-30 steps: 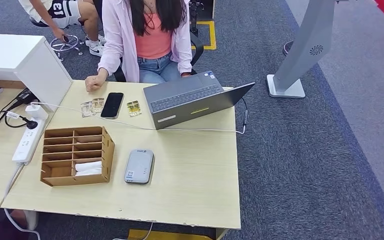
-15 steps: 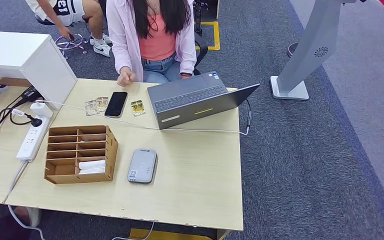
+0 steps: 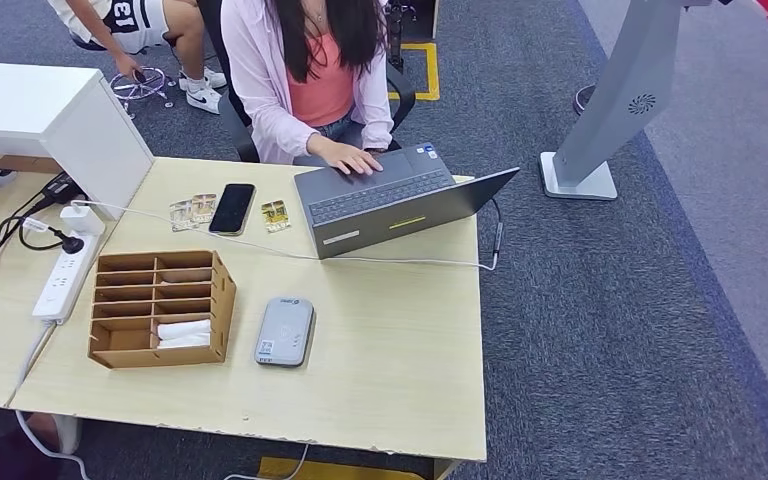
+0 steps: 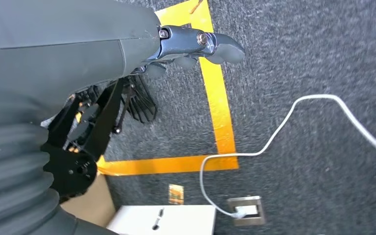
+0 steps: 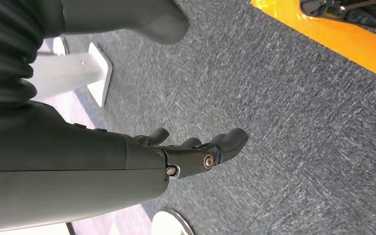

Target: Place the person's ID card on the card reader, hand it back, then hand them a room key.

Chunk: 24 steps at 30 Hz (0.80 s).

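Two hands of the person matter most in the head view: half a second ago one hovered at the table's far edge near the phone [image 3: 231,208], and now a hand [image 3: 355,160] rests on the laptop [image 3: 390,200] keyboard. I judge no ID card is being offered just yet. The card reader [image 3: 284,332] lies flat on the table [image 3: 390,350] with nothing on top, just at 3 o'clock of the wooden organiser [image 3: 158,308]; its long axis runs roughly 12 to 6 o'clock, tipped slightly towards 1, printed label at the near end. White cards [image 3: 180,332], likely room keys, lie in the organiser's near slot, long axis 9 to 3 o'clock. Small cards [image 3: 271,215] lie at 9 and 3 o'clock of the phone; I cannot tell whether one is the ID

Left wrist view: the left hand [image 4: 196,46] hangs over carpet, fingers loosely curved, holding nothing

Right wrist view: the right hand [image 5: 196,147] likewise hangs over carpet, fingers apart and slightly bent, empty
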### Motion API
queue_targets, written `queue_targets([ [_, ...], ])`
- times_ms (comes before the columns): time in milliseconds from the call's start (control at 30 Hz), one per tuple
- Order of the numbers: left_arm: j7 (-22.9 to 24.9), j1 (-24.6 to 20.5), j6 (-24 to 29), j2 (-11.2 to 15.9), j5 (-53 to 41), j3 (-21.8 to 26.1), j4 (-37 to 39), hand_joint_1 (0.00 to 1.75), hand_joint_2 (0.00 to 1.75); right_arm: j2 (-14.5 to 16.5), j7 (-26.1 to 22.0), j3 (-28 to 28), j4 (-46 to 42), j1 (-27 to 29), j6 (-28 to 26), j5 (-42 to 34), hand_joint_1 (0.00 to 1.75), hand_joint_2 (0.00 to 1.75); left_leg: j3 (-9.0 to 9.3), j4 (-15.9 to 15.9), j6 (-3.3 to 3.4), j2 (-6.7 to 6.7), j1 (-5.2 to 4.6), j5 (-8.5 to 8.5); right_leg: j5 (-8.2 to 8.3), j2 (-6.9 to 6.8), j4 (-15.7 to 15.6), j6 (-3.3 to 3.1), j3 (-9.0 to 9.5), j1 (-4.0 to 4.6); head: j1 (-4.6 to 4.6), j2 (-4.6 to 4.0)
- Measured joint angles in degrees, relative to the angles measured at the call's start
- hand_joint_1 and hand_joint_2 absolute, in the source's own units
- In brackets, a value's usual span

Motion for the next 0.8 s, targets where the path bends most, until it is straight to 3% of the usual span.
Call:
queue_targets([
  [800, 8.0, 4.3, 0.5, 4.4, -6.0, -28.5, 0.4, 0.0, 0.0, -4.3, -2.7, 20.5, -4.7, 5.6, 3.4, -36.7, 0.0, 0.0, -0.01, 0.0, 0.0, 0.0, 0.0, -0.01, 0.0, 0.0, 0.0, 0.0, -0.01, 0.0, -0.01, 0.0],
])
